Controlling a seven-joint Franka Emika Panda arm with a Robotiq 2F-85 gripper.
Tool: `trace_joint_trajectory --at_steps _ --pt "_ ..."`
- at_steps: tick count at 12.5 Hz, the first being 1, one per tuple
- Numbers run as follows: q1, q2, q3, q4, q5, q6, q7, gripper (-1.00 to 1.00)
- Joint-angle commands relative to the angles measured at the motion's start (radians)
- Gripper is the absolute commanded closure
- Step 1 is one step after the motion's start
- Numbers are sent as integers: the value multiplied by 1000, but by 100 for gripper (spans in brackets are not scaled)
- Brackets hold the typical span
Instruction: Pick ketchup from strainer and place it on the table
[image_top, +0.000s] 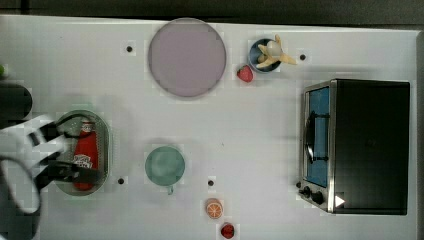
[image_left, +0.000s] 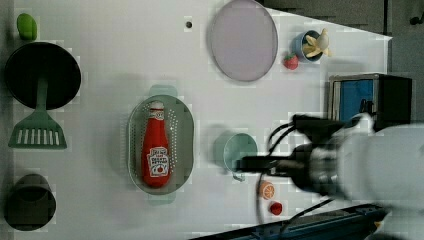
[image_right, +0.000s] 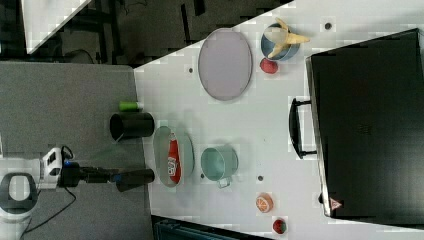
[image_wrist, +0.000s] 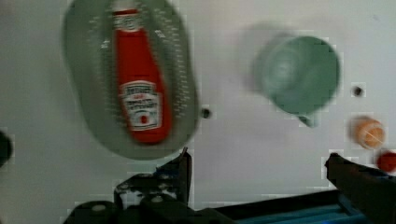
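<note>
Your hand (image_wrist: 257, 168) hangs released above the strainer (image_wrist: 84, 60); the ketchup bottle (image_wrist: 137, 88) lies inside, ungrasped, so pickup and placing on the desk (image_wrist: 243, 135) remain.

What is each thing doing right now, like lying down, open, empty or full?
ketchup: lying flat in the strainer, cap on
strainer: upright, holding the ketchup
end effector: open, holding nothing
teal cup: upright, empty
plate: empty
blue cup: holding a peeled banana
</note>
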Motion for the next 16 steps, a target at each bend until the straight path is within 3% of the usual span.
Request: trace_joint_trajectory --at_steps 1,4,9,16 --pt "-1 16 53 -46 3 124 43 -100" --pt "6 64 99 -169 -11 363 44 -100" --pt "20 175 103 -347 -129 705 78 -100" --pt "34 424 82 -368 -255 908 189 -100"
